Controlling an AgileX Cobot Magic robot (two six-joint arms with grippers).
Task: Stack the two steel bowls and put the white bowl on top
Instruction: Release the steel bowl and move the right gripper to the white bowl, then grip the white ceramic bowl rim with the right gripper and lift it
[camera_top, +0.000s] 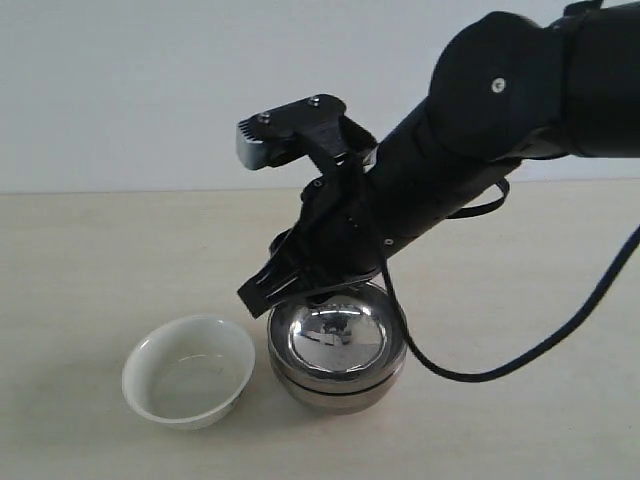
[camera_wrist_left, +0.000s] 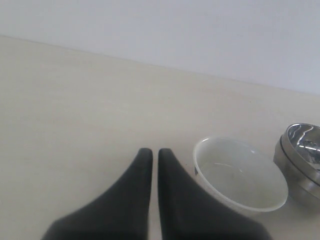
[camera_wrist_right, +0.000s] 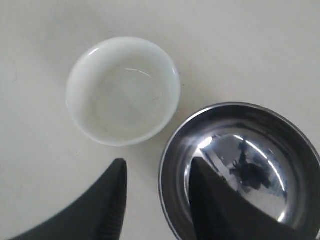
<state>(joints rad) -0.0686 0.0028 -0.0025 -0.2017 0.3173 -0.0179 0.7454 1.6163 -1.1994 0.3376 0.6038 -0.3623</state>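
Steel bowls (camera_wrist_left: 300, 160) cropped at edge, rear rim behind right claw (camera_top: 285, 293)

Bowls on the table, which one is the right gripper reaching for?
The shiny upper steel bowl: the open right gripper is still in the air above it. The white ceramic bowl sits beside it, untouched.

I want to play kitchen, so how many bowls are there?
3. The white bowl sits on the table, left in the exterior view. Right beside it, the upper steel bowl is nested in the lower steel bowl.
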